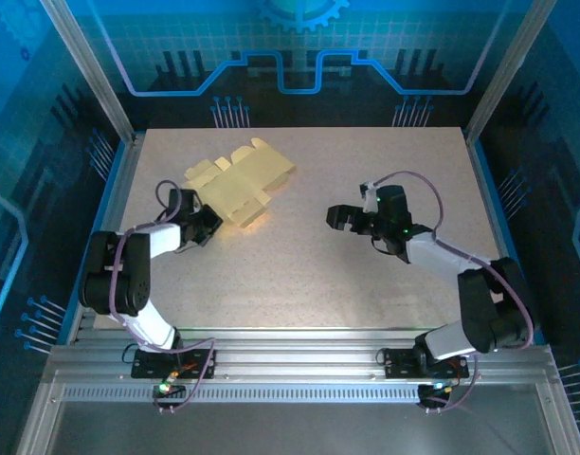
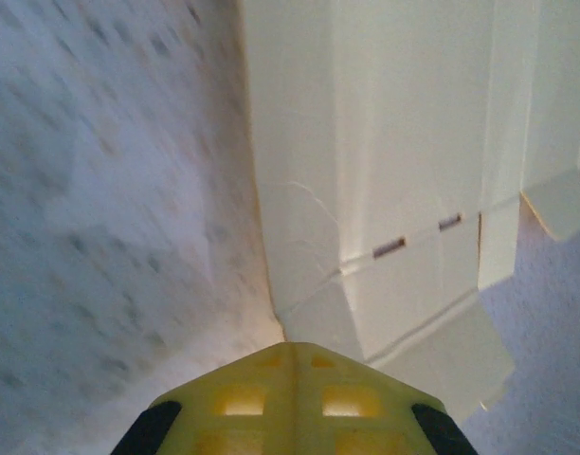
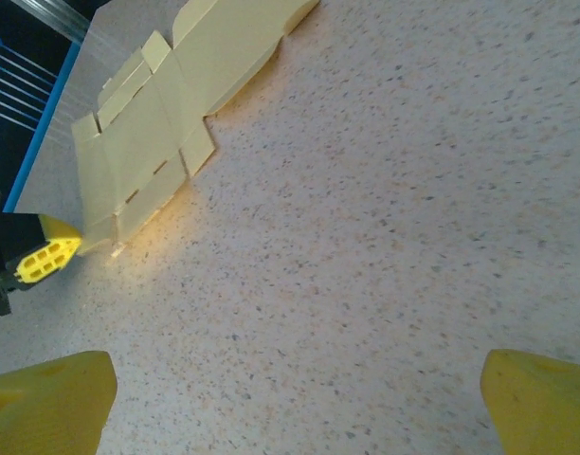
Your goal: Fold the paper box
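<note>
The left end effector (image 1: 211,221) is closed tight on the near corner of the paper box (image 1: 239,179), its yellow fingertips (image 2: 290,365) pinched together where the sheet's edge runs in. The paper box is a flat die-cut sheet with flaps, lying on the far left part of the speckled surface (image 1: 385,161). The right end effector (image 1: 338,218) is fully open and holds nothing. It hovers over bare surface, well apart from the sheet.

Speckled grey table (image 1: 366,284). On it one paper box (image 1: 241,180), unfolded flat sheet, ahead-left of my right gripper (image 1: 335,219).
</note>
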`<action>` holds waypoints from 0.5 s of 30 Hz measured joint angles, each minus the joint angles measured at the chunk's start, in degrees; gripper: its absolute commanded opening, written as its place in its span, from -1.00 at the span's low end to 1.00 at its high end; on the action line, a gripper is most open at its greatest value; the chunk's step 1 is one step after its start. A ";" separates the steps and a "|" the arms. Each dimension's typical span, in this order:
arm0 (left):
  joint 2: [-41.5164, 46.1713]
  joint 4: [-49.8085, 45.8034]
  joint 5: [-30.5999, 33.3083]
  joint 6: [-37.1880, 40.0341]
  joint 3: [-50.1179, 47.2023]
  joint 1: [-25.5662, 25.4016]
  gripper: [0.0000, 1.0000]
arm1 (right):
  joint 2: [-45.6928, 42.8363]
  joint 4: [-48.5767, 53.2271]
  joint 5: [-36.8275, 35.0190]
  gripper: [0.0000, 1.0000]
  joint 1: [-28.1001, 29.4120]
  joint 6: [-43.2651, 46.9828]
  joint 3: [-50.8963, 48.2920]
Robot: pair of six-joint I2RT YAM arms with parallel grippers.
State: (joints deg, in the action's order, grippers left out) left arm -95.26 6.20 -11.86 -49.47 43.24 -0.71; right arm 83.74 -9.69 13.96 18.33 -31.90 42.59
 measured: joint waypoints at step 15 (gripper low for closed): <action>2.14 7.98 14.25 -16.15 -2.12 -25.14 0.30 | 16.76 -1.66 -0.46 0.90 7.04 -14.84 11.47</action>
State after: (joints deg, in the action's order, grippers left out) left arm -93.12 14.17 2.39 -65.63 41.12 -25.85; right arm 100.51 -11.35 13.50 25.36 -46.74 54.06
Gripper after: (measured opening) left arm 0.593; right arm 0.967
